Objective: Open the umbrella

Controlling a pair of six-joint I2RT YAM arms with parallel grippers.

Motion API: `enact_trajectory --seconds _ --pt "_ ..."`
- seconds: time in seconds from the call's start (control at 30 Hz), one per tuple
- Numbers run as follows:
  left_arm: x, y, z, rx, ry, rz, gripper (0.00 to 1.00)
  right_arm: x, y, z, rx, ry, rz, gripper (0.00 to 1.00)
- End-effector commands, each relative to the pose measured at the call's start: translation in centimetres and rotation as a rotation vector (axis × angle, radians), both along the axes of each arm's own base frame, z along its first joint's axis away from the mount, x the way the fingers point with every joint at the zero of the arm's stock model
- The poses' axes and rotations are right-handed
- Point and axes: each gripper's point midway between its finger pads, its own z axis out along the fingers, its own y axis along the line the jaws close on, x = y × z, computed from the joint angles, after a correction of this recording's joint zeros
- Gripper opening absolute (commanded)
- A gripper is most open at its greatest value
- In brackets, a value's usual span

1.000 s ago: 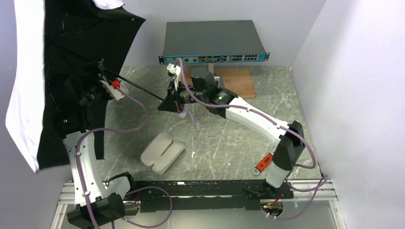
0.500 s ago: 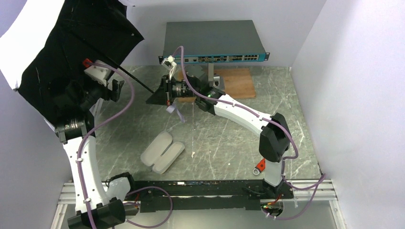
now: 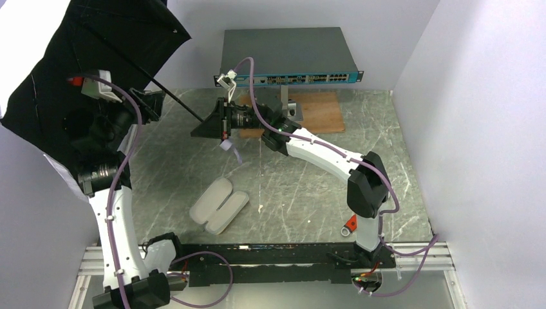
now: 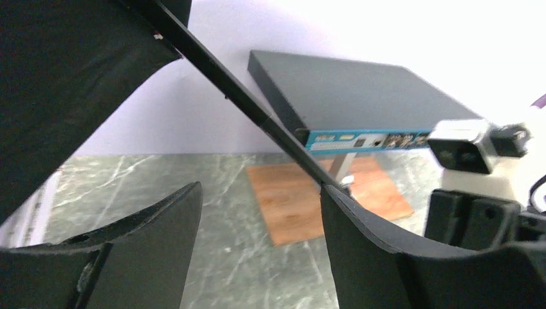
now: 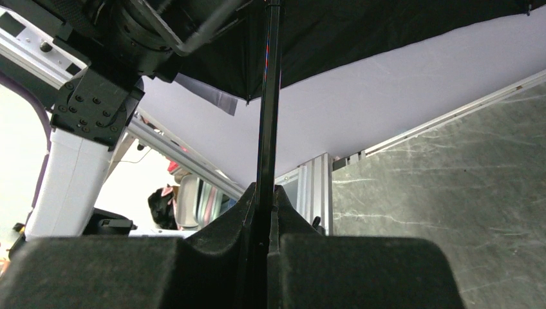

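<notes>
The umbrella (image 3: 71, 71) stands spread at the far left, its canopy black inside and white outside. Its thin black shaft (image 3: 174, 103) slants down to the right. My right gripper (image 3: 205, 127) is shut on the shaft's lower end. In the right wrist view the shaft (image 5: 268, 96) rises from between the closed jaws (image 5: 266, 199) toward the black canopy (image 5: 386, 26). My left gripper (image 3: 153, 106) hovers beside the shaft's upper part, open. In the left wrist view the shaft (image 4: 238, 96) passes diagonally behind the right fingertip (image 4: 335, 193), and nothing lies between the fingers of the left gripper (image 4: 261, 199).
A network switch (image 3: 288, 56) sits at the back on a stand, with a wooden board (image 3: 325, 111) below it. A cream clamshell case (image 3: 219, 205) lies open near the front. A red-orange tool (image 3: 351, 224) lies by the right arm's base. White walls close in both sides.
The umbrella has tilted upward and to the left. My left gripper has risen off the shaft with its jaws narrowing. The right arm has shifted left, still gripping the shaft.
</notes>
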Motion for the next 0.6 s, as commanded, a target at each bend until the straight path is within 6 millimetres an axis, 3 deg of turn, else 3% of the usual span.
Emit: enact_trajectory --seconds 0.0,0.2,0.3,0.43,0.57 --pt "-1.2 -1.7 3.2 -0.14 -0.069 -0.073 0.74 -1.5 -1.0 6.9 0.212 -0.192 0.018 0.0" --pt "-2.4 -2.0 3.7 -0.22 -0.042 -0.08 0.84 -1.1 -1.0 6.6 0.197 -0.19 -0.004 0.0" --pt "-1.7 -0.8 3.6 -0.329 -0.001 -0.006 0.85 -1.4 -0.8 6.4 0.197 -0.186 0.01 0.0" --pt "0.1 1.7 2.8 -0.491 0.053 0.128 0.78 -1.8 -0.4 6.1 0.199 -0.185 0.029 0.0" --pt "1.5 2.2 2.9 -0.57 0.05 0.125 0.68 -3.0 0.2 5.9 0.196 -0.206 0.07 0.0"
